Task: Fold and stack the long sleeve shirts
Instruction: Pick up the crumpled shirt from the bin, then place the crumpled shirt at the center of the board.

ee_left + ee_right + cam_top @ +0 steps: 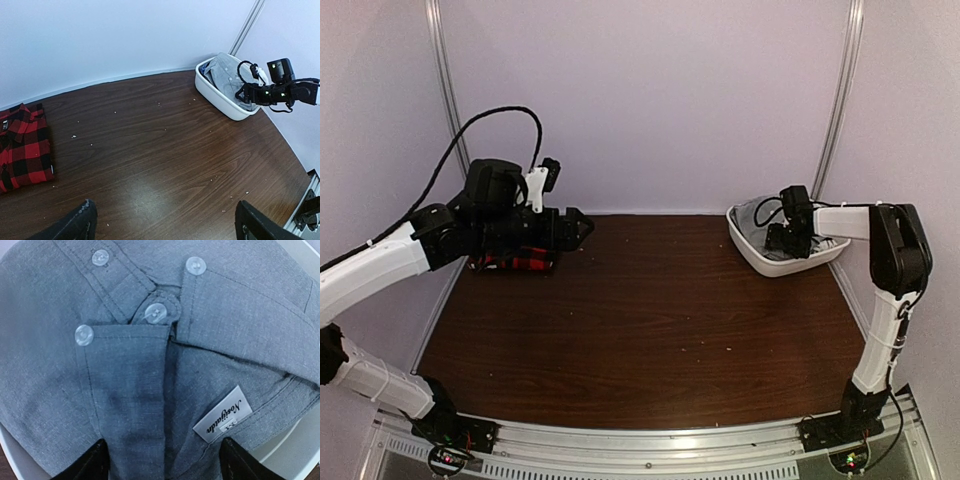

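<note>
Right wrist: right gripper spread over the grey shirt in the bin; next it should pinch and lift; left gripper spread.

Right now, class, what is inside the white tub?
A grey button-up shirt fills the white tub, the right fingers lowered over it. Other cloth beneath the shirt is mostly covered.
</note>
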Tool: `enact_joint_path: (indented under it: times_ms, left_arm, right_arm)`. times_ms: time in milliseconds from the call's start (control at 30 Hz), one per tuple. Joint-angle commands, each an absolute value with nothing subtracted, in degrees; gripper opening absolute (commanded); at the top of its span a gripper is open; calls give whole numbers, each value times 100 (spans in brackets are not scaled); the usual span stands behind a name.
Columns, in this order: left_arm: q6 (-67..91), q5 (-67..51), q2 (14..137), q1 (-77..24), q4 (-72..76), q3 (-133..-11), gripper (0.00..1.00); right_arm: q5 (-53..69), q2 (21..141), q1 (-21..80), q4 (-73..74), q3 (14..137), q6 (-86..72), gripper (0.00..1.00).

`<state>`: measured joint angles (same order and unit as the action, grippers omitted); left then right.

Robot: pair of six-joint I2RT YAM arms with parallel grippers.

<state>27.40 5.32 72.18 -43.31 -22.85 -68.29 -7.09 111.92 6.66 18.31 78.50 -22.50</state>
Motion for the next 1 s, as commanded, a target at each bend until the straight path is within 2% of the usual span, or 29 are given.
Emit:
enact_joint_path:
  times_ms: [0, 33, 233, 367, 700, 967]
  left_arm:
    - [2867, 476, 7260, -4289, -2219, -6901, 98]
    - [2880, 475, 7272, -4289, -2216, -6900, 98]
    - [2934, 434, 7356, -4289, -2219, -6951, 98]
    - [2962, 439, 7388, -4288, -2215, -6952, 98]
    - [2971, 398, 7469, -4285, -2189, -6977, 98]
    - [2906, 284, 7463, -4289, -2080, -6936, 98]
  right_arm:
    - [-904, 11114, 675, 1872, 7968, -2240, 68]
    - [-944, 11049, 677, 1849, 7963, -2217, 63]
    - [-909, 10810, 683, 1970, 8195, -2041, 14]
    - [-944, 10486, 747, 2096, 8369, -1975, 1]
    - [-1513, 9441, 1413, 2339, 9083, -1637, 0]
    - [-1894, 8100, 2454, 1995, 9328, -1376, 0]
